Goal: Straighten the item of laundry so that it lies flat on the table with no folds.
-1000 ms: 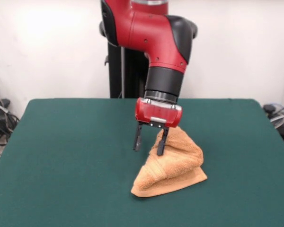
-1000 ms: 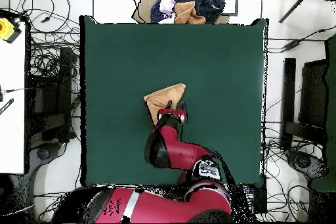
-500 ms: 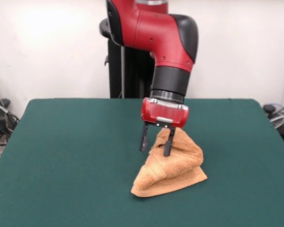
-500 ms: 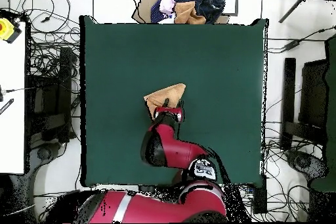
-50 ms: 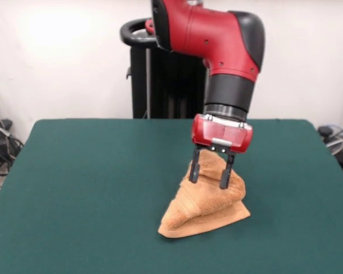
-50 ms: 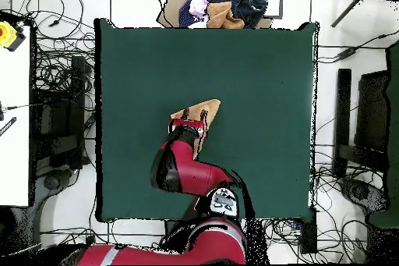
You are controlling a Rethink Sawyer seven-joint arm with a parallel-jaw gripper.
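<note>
Gripper (image 5: 208,175) spread, straddling crest of bunched towel (image 5: 208,202) on green table (image 5: 80,188) — poised, seemingly, to pinch and unfold.

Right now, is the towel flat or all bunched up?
Bunched up. The towel sits in a folded, wedge-shaped heap on the table, with layered edges showing, under the open gripper.

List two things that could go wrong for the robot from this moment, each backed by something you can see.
1. The towel sits bunched in a layered mound, and the open gripper is at its top; closing there may pinch several layers, so lifting would carry the folds along.
2. The fingers straddle only the peak, so a shallow grip might slip off, leaving the towel crumpled on the table.
</note>
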